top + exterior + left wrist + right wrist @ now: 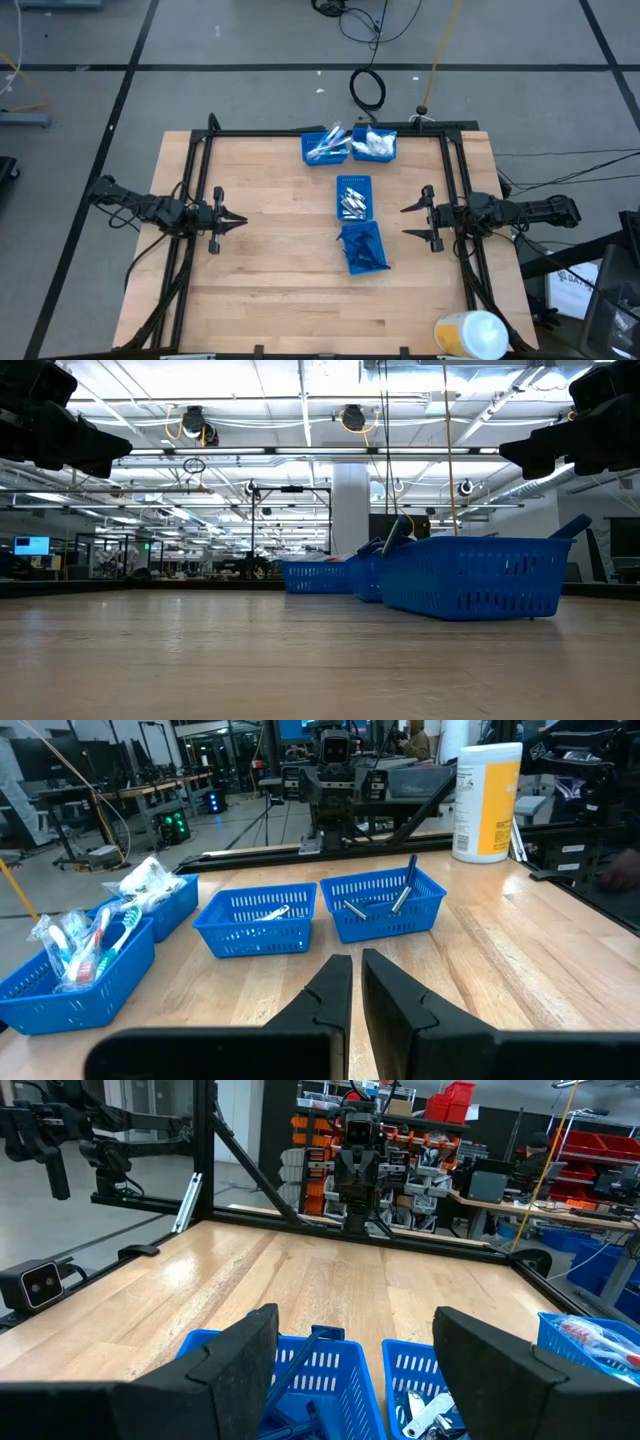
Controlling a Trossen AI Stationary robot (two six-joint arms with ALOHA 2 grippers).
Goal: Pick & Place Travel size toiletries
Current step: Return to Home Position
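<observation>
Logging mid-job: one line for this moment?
left gripper shut, empty, parked left | right gripper open, empty, parked right | razors in bottom blue bin

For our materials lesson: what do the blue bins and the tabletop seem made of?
The blue bins look like moulded plastic, slightly glossy: uniform colour, slotted lattice walls. The tabletop looks like pale wood with a satin finish: grain and strip seams show; solid or veneer cannot be told.

Left pincer (238,220) closed, right pincer (408,222) spread wide.
</observation>
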